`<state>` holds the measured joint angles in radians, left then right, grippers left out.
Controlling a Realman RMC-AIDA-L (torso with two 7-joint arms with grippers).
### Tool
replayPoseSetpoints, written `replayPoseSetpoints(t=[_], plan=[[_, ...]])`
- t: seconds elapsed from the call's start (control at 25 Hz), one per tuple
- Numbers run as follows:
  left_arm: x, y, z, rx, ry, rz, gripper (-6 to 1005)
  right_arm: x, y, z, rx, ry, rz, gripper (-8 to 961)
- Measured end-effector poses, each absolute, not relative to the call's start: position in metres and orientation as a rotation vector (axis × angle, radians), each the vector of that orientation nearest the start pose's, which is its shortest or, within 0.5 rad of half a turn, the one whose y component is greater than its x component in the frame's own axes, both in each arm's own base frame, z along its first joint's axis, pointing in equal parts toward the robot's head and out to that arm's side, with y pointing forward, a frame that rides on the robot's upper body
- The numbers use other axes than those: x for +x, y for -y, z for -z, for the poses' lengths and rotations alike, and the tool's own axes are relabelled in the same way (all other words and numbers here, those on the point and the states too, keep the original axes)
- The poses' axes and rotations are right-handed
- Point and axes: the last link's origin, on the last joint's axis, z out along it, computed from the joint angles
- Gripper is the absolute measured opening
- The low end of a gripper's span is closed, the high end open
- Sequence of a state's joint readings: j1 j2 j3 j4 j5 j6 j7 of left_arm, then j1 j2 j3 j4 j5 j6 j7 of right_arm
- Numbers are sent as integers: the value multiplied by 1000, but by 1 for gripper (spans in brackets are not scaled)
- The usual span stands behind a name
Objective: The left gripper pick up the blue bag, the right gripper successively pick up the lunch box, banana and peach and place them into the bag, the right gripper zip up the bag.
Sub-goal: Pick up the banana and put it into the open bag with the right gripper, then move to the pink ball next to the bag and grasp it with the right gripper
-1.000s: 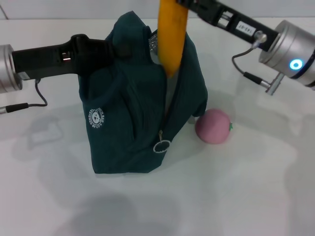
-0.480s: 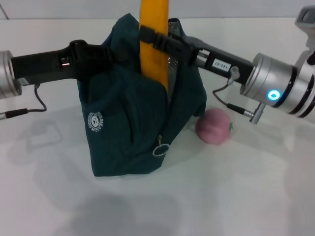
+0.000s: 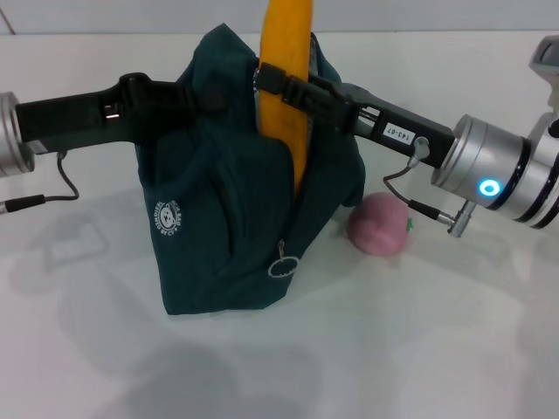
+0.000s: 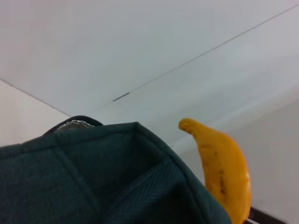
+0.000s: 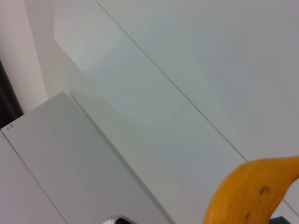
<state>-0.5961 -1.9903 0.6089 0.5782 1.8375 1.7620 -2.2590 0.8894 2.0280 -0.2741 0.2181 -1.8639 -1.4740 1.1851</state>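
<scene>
- On the left, the black two-fingered left gripper (image 3: 205, 94) is clamped on the top edge of the dark teal-blue fabric bag (image 3: 236, 236), holding it upright on the white table (image 3: 393, 349) with its mouth open.
- The clear lunch box is nowhere in sight; it is probably already inside the bag, though the pictures cannot confirm that.
- In the middle, the long yellow-orange banana (image 3: 288, 78) stands almost upright, its lower end dipping into the bag's opening while most of it is above the rim.
- The black right gripper (image 3: 278, 85) reaches in from the right and is closed around the banana's middle, just above the bag's mouth.
- To the right, the round pink peach (image 3: 378, 224) sits on the table just beside the bag, untouched.
- Left to do: release the banana, load the peach, zip up.
</scene>
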Motion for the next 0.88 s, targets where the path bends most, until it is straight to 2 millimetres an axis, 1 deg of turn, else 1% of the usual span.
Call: replayPoseSetpoints(t=[0.56, 0.68, 0.76, 0.88], plan=[[-232, -340, -47, -2480, 1766, 1189, 33, 149, -351, 71, -2495, -994, -1535, 603], [-232, -340, -47, -2480, 1765, 1189, 33, 150, -353, 68, -2490, -975, -1539, 737], [-232, -341, -48, -2481, 1764, 1188, 33, 153, -356, 58, -2473, -938, -1562, 827], [-232, -341, -48, -2480, 1763, 1187, 33, 165, -362, 36, -2436, -875, -1579, 850]])
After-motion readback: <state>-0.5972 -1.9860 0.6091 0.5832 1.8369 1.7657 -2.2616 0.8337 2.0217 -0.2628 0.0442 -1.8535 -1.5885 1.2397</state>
